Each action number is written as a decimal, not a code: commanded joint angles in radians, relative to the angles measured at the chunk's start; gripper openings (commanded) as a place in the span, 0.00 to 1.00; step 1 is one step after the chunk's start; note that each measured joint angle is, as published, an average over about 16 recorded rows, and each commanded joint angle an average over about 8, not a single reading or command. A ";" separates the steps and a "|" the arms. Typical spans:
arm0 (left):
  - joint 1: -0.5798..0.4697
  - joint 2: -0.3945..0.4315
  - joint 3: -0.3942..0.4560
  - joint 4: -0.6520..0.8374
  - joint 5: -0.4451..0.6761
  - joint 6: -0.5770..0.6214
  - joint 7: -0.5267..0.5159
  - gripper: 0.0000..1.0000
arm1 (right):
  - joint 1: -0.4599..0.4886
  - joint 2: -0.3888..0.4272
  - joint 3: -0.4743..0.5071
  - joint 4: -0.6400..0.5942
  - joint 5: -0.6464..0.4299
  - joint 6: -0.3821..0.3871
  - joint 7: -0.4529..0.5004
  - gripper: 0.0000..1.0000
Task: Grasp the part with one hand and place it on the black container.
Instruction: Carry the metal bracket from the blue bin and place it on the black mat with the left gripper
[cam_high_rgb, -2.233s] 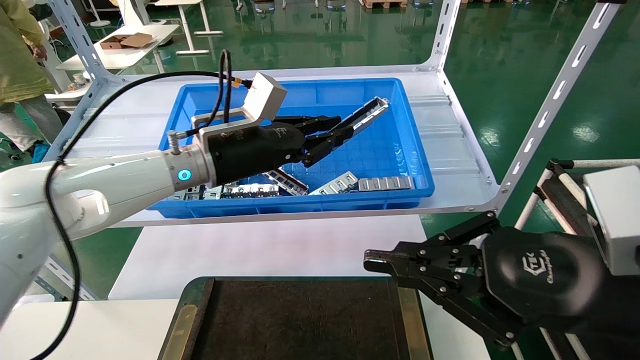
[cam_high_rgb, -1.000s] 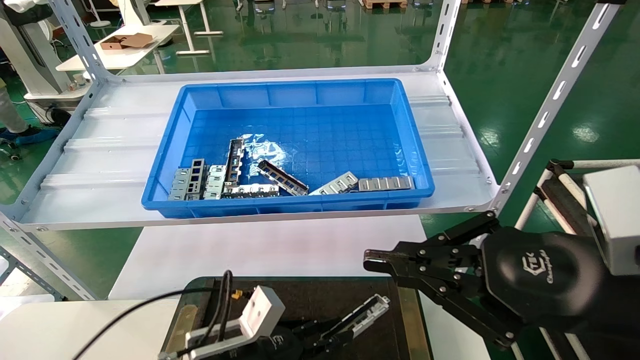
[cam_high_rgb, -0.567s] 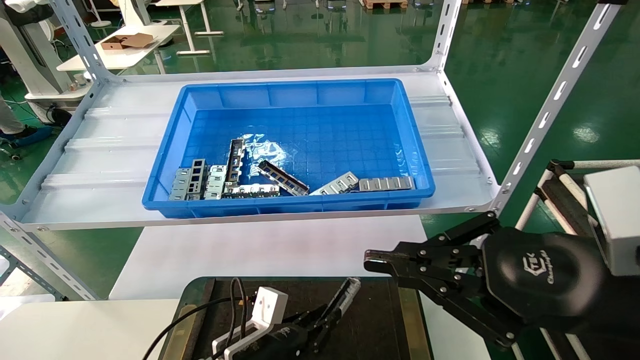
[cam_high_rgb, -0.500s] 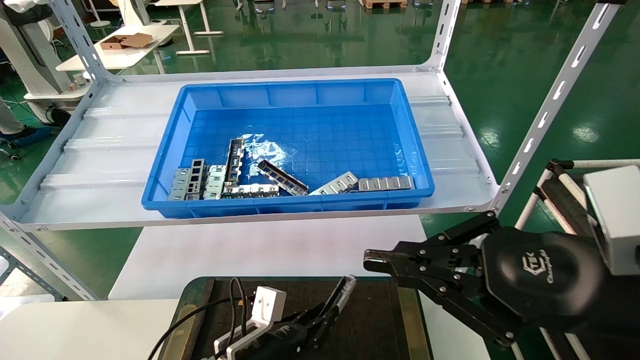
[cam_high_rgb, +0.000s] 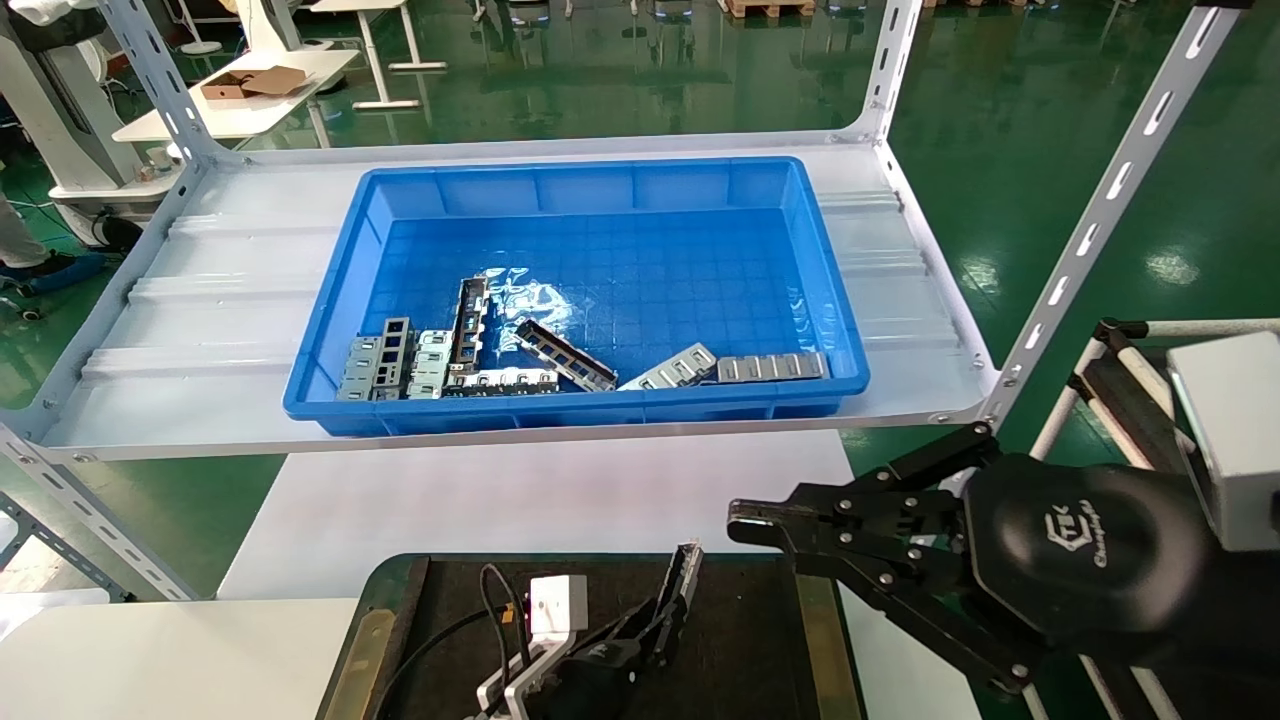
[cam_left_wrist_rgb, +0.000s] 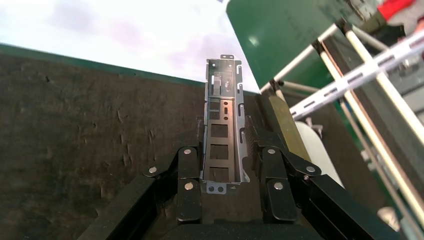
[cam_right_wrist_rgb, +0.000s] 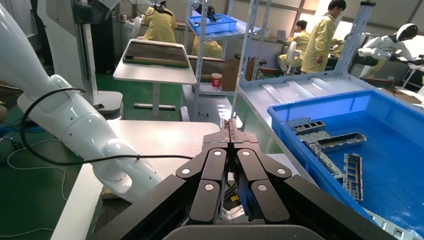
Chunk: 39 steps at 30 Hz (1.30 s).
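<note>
My left gripper (cam_high_rgb: 655, 628), the black hand with the small white box, is low over the black container (cam_high_rgb: 745, 625) at the front. It is shut on the part (cam_high_rgb: 686, 578), a silver-grey channel that sticks out ahead of the fingers toward the tray's far edge. In the left wrist view the part (cam_left_wrist_rgb: 223, 107) sits between the fingers (cam_left_wrist_rgb: 189, 156) of my left gripper (cam_left_wrist_rgb: 225, 131), just above the tray's matte surface (cam_left_wrist_rgb: 75, 125); I cannot tell whether it touches. My right gripper (cam_high_rgb: 737, 520) is shut and empty, parked beside the tray's right edge; it also shows in its wrist view (cam_right_wrist_rgb: 230, 126).
A blue bin (cam_high_rgb: 835, 300) on the white shelf (cam_high_rgb: 200, 300) behind the tray holds several loose metal pieces (cam_high_rgb: 565, 357). Slanted shelf posts (cam_high_rgb: 1090, 230) rise at the right. A white table (cam_high_rgb: 520, 500) lies under the tray. People work at far benches (cam_right_wrist_rgb: 325, 40).
My left gripper carried the part out of the blue bin and down to the black tray. Over the last second it swung the part to point more straight ahead, low over the tray.
</note>
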 joint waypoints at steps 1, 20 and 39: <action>0.003 0.020 -0.004 0.008 -0.008 -0.024 -0.007 0.00 | 0.000 0.000 0.000 0.000 0.000 0.000 0.000 0.00; 0.059 0.092 -0.042 0.027 -0.011 -0.127 -0.047 0.00 | 0.000 0.000 0.000 0.000 0.000 0.000 0.000 0.00; 0.071 0.103 -0.017 0.041 -0.002 -0.160 -0.097 0.39 | 0.000 0.000 0.000 0.000 0.000 0.000 0.000 0.81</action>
